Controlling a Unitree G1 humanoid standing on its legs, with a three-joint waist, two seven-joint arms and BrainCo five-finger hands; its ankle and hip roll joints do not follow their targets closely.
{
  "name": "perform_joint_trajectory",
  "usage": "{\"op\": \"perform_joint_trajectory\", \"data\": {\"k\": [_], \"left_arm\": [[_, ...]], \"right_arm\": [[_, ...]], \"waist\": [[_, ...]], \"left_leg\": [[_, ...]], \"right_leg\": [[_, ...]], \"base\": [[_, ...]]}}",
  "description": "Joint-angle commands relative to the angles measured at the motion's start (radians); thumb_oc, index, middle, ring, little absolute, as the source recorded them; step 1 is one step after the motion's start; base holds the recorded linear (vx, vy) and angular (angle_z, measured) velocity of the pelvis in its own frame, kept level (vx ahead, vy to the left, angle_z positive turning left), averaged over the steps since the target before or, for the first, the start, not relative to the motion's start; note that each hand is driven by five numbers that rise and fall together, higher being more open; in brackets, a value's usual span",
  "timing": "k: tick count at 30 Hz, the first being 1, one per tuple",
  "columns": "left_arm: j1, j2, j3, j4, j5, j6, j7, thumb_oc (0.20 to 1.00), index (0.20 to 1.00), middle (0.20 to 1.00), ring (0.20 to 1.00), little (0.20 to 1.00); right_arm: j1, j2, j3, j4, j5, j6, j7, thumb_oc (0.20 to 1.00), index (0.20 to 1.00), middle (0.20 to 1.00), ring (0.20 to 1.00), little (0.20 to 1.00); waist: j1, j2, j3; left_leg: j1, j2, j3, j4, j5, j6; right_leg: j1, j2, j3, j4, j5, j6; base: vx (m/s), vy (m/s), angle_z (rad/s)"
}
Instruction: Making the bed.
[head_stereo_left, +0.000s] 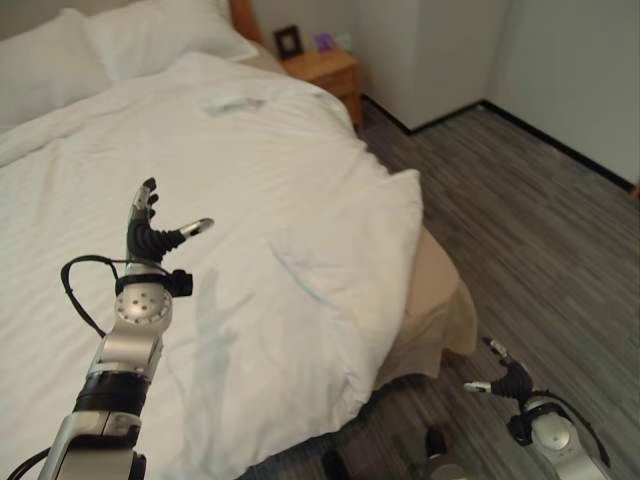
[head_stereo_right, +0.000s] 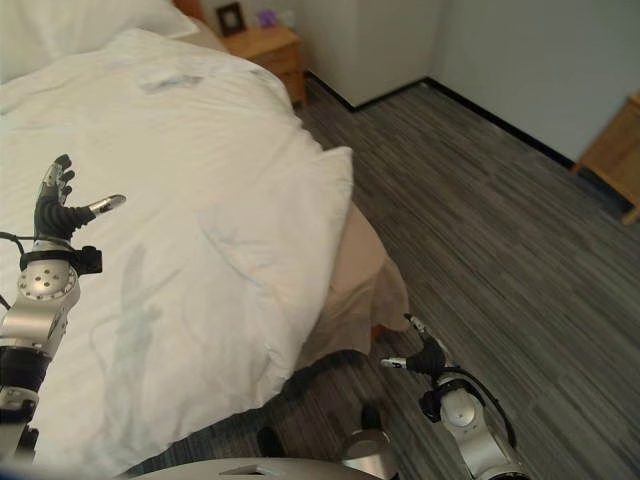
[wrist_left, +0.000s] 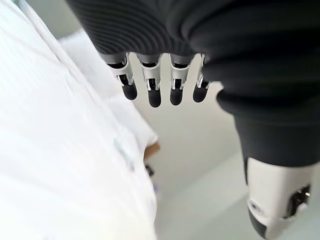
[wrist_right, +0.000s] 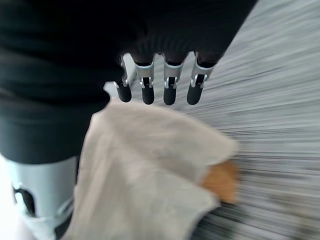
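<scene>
Duvet (head_stereo_left: 230, 200) lies spread over the bed, its corner (head_stereo_left: 395, 200) folded at the foot edge. Left robot hand (head_stereo_left: 148, 232) hovers above it, fingers released, probably lining up a smoothing pass. Right robot hand (head_stereo_right: 428, 355) hangs low by the beige bed skirt (head_stereo_right: 360, 290), fingers loose, grasping nothing.

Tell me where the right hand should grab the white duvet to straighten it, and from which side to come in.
Probably the folded-back corner of the white duvet, which juts over the bed's right edge above the exposed beige bed skirt. Its free edge offers a flap to pinch. Bring the right hand, now open and low over the floor, up from the right side; the left hand hovers open above the duvet.
</scene>
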Motion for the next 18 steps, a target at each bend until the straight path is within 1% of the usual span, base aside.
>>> {"op": "perform_joint_trajectory", "data": {"k": [1, 2, 3, 7, 8, 10, 13, 14, 16, 17, 18], "left_arm": [[-0.208, 0.056, -0.010, 0.149, 0.054, 0.035, 0.036, 1.000, 1.000, 1.000, 1.000, 1.000], [-0.215, 0.056, -0.014, 0.153, 0.054, 0.035, 0.037, 1.000, 1.000, 1.000, 1.000, 1.000], [-0.283, 0.044, -0.048, 0.249, 0.079, 0.049, 0.055, 1.000, 1.000, 1.000, 1.000, 1.000], [-0.287, 0.044, -0.051, 0.252, 0.078, 0.048, 0.055, 1.000, 1.000, 1.000, 1.000, 1.000], [-0.416, 0.052, -0.103, 0.456, 0.104, 0.075, 0.073, 1.000, 1.000, 1.000, 1.000, 1.000], [-0.507, 0.061, -0.148, 0.601, 0.122, 0.087, 0.070, 1.000, 1.000, 1.000, 1.000, 1.000], [-0.525, 0.043, -0.151, 0.701, 0.114, 0.093, 0.048, 1.000, 1.000, 1.000, 1.000, 1.000], [-0.519, 0.031, -0.145, 0.748, 0.097, 0.100, 0.021, 1.000, 1.000, 1.000, 1.000, 1.000], [-0.510, 0.002, -0.140, 0.786, 0.083, 0.109, 0.004, 1.000, 1.000, 1.000, 1.000, 1.000], [-0.491, -0.039, -0.146, 0.833, 0.124, 0.119, -0.008, 1.000, 1.000, 1.000, 1.000, 1.000], [-0.491, -0.040, -0.146, 0.833, 0.124, 0.119, -0.008, 1.000, 1.000, 1.000, 1.000, 1.000]], "right_arm": [[-0.058, 0.006, 0.024, -0.057, 0.031, -0.029, -0.004, 1.000, 1.000, 1.000, 1.000, 1.000], [-0.059, 0.007, 0.023, -0.057, 0.032, -0.029, -0.004, 1.000, 1.000, 1.000, 1.000, 1.000], [-0.063, 0.005, 0.028, -0.062, 0.041, -0.032, -0.007, 1.000, 1.000, 1.000, 1.000, 1.000], [-0.063, 0.007, 0.026, -0.062, 0.041, -0.032, -0.007, 1.000, 1.000, 1.000, 1.000, 1.000], [-0.083, -0.001, 0.037, -0.060, 0.072, -0.047, -0.024, 1.000, 1.000, 1.000, 1.000, 1.000], [-0.093, 0.007, 0.046, -0.056, 0.094, -0.061, -0.034, 1.000, 1.000, 1.000, 1.000, 1.000], [-0.113, 0.006, 0.060, -0.054, 0.111, -0.070, -0.037, 1.000, 1.000, 1.000, 1.000, 1.000], [-0.123, 0.015, 0.069, -0.046, 0.121, -0.071, -0.035, 1.000, 1.000, 1.000, 1.000, 1.000], [-0.137, 0.020, 0.078, -0.031, 0.127, -0.071, -0.037, 1.000, 1.000, 1.000, 1.000, 1.000], [-0.150, 0.020, 0.090, -0.019, 0.128, -0.075, -0.036, 1.000, 1.000, 1.000, 1.000, 1.000], [-0.150, 0.020, 0.090, -0.018, 0.128, -0.076, -0.036, 1.000, 1.000, 1.000, 1.000, 1.000]], "waist": [[0.010, -0.044, 0.010], [0.012, -0.043, 0.009], [0.000, -0.041, 0.016], [0.002, -0.041, 0.016], [-0.019, -0.040, 0.045], [-0.026, -0.039, 0.060], [-0.036, -0.040, 0.085], [-0.042, -0.037, 0.091], [-0.044, -0.029, 0.093], [-0.050, -0.029, 0.101], [-0.049, -0.028, 0.102]], "left_leg": [[0.089, 0.061, -0.019, 0.012, -0.094, -0.062], [0.087, 0.062, -0.019, 0.012, -0.094, -0.062], [0.070, 0.069, -0.015, 0.012, -0.084, -0.067], [0.068, 0.070, -0.015, 0.012, -0.084, -0.067], [0.029, 0.084, -0.013, 0.012, -0.066, -0.077], [0.002, 0.100, -0.004, 0.012, -0.059, -0.087], [-0.020, 0.112, 0.006, 0.012, -0.048, -0.095], [-0.036, 0.119, 0.017, 0.012, -0.036, -0.101], [-0.043, 0.125, 0.025, 0.012, -0.039, -0.104], [-0.042, 0.131, 0.033, 0.012, -0.037, -0.106], [-0.041, 0.131, 0.034, 0.012, -0.037, -0.106]], "right_leg": [[-0.082, -0.068, -0.027, 0.016, 0.041, 0.085], [-0.085, -0.067, -0.027, 0.016, 0.041, 0.084], [-0.109, -0.063, -0.024, 0.018, 0.045, 0.086], [-0.110, -0.063, -0.024, 0.018, 0.045, 0.086], [-0.160, -0.048, -0.016, 0.022, 0.053, 0.086], [-0.195, -0.032, -0.009, 0.024, 0.053, 0.087], [-0.227, -0.020, -0.003, 0.023, 0.057, 0.087], [-0.248, -0.010, 0.002, 0.020, 0.065, 0.084], [-0.260, 0.000, 0.009, 0.021, 0.058, 0.083], [-0.260, 0.005, 0.014, 0.020, 0.054, 0.080], [-0.260, 0.006, 0.014, 0.020, 0.054, 0.080]], "base": [[0.00, -0.033, -0.17], [-0.01, -0.061, -0.20], [-0.01, -0.032, -0.25], [-0.01, -0.029, -0.12], [-0.04, -0.107, -0.11], [0.00, -0.114, -0.05], [0.01, -0.062, -0.20], [0.02, -0.054, -0.16], [0.03, -0.029, -0.28], [0.01, -0.008, -0.38], [0.02, -0.013, -0.29]]}}
